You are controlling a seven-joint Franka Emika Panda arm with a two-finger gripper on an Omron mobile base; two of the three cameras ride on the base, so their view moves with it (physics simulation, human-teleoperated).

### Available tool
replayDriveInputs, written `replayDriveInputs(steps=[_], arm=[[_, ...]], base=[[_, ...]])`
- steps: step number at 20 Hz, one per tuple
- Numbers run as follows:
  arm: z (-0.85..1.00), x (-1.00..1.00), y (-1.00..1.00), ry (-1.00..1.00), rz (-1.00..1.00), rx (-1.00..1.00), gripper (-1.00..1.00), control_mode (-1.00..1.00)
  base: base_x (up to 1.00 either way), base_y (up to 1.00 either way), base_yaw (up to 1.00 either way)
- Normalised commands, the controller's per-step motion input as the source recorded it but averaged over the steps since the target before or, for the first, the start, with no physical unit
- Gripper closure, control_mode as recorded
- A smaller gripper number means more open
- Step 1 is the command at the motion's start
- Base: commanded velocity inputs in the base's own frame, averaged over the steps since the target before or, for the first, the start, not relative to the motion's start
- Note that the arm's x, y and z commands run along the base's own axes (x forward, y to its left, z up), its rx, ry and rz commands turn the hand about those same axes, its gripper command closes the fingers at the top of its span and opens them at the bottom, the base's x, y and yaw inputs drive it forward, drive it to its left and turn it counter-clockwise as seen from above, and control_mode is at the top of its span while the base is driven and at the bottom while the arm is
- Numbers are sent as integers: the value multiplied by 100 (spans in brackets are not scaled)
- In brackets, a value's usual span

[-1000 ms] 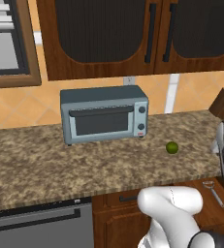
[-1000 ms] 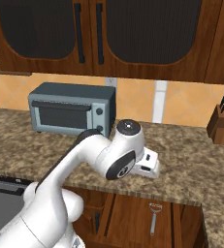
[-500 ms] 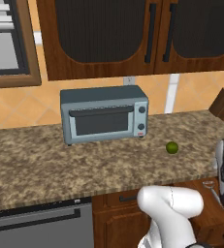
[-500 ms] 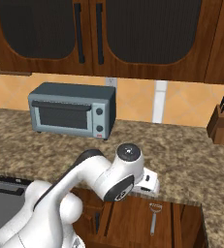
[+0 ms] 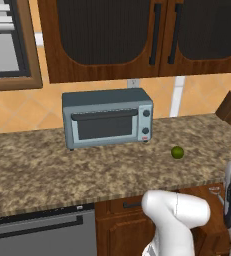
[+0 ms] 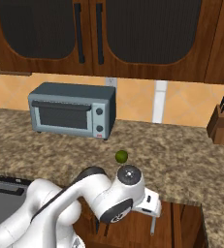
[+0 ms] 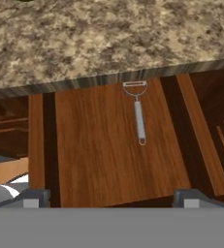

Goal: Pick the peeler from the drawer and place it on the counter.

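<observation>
The slim grey metal peeler is seen lying flat on the brown wooden drawer floor, at 12 o'clock of the two-finger gripper, its blade head just beside the speckled brown-and-tan granite counter edge. The jaws are spread wide, nothing held. The descent is best centred over the thin handle, fingers set across its width, and closed low.
</observation>
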Motion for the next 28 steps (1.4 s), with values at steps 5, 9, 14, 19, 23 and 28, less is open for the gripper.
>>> replayDriveInputs(steps=[5, 9, 14, 19, 23, 28], arm=[[-35, -33, -23, 4, 0, 0, -100, -100], [-21, -23, -23, 1, 0, 0, -100, -100], [-16, -23, -5, 9, 0, -1, -100, -100], [-8, 8, 0, 8, 4, -1, -100, -100], [-31, 19, 0, 11, 6, -1, -100, -100], [-28, 0, 0, 14, 1, -3, -100, -100]], base=[[0, 0, 0], [0, 0, 0], [0, 0, 0], [0, 0, 0], [0, 0, 0], [0, 0, 0]])
